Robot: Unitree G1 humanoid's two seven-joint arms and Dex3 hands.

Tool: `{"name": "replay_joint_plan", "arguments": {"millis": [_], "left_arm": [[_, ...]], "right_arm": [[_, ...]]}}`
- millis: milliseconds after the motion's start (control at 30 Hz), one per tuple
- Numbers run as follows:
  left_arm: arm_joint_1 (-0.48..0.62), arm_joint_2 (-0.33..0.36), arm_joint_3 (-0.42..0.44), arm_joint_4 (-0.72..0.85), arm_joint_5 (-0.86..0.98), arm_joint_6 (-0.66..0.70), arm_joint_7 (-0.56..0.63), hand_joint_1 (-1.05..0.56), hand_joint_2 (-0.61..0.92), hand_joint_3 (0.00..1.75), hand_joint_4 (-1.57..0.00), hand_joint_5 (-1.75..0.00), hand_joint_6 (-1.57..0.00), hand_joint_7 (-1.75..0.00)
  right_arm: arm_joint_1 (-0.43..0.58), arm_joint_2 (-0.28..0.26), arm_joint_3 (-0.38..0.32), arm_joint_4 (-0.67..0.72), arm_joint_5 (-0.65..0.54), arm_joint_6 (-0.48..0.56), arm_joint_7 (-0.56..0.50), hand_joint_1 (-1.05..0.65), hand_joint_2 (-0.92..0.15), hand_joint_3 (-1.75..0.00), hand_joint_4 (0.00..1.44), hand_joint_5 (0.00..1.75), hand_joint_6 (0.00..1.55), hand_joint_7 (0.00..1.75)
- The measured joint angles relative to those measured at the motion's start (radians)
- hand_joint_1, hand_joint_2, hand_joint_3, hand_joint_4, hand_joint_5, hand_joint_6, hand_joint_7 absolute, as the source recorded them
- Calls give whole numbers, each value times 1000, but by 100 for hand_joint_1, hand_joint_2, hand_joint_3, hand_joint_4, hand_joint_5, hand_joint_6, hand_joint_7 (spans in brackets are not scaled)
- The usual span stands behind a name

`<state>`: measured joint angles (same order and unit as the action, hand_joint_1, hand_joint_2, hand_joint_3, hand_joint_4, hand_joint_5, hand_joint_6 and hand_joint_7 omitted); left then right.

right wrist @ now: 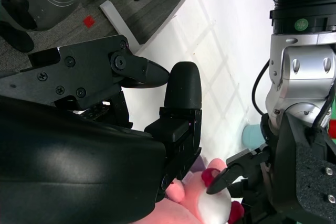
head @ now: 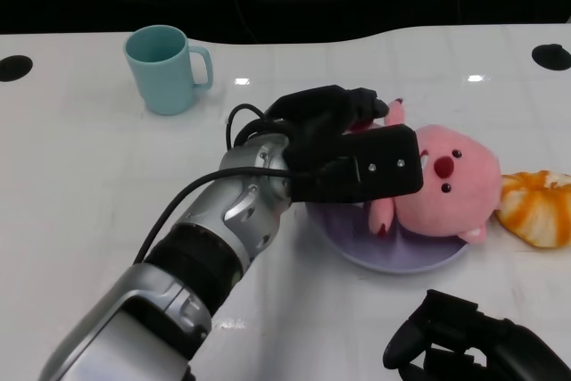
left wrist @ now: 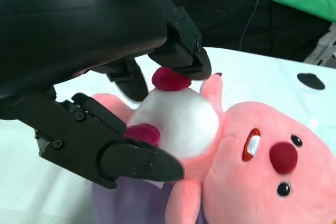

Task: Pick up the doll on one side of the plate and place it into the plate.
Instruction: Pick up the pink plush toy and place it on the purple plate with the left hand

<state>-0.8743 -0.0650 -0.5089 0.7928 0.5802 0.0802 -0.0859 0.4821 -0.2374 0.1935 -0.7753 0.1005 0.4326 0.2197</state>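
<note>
A pink plush doll [head: 451, 189] with a white belly lies on the purple plate [head: 357, 252], its head toward the right rim. My left hand [head: 343, 144] reaches over the plate and opens around the doll's body. In the left wrist view its fingers [left wrist: 131, 161] stand apart on both sides of the white belly of the doll [left wrist: 262, 150]. My right hand [head: 473, 345] stays low at the near right edge of the table, apart from the plate and holding nothing. In the right wrist view the right hand [right wrist: 105, 145] has its fingers together, and the doll [right wrist: 210, 203] shows beyond them.
A light blue mug [head: 165, 69] stands at the back left. An orange segmented toy [head: 540, 207] lies just right of the plate, close to the doll's head. Two black round holes [head: 13, 67] sit at the table's far corners.
</note>
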Motion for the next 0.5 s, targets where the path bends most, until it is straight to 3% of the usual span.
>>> {"name": "replay_joint_plan", "arguments": {"millis": [167, 500], "left_arm": [[2, 39, -28, -71, 20, 8, -75, -98, 92, 44, 0, -12, -14, 0], [63, 130, -27, -264, 29, 28, -175, -98, 92, 45, 0, -11, -8, 0]], "right_arm": [[0, 0, -2, 1, 1, -3, 4, -25, -92, -52, 65, 175, 48, 167], [-1, -3, -21, 11, 5, -21, 15, -26, -92, -51, 65, 175, 48, 166]]}}
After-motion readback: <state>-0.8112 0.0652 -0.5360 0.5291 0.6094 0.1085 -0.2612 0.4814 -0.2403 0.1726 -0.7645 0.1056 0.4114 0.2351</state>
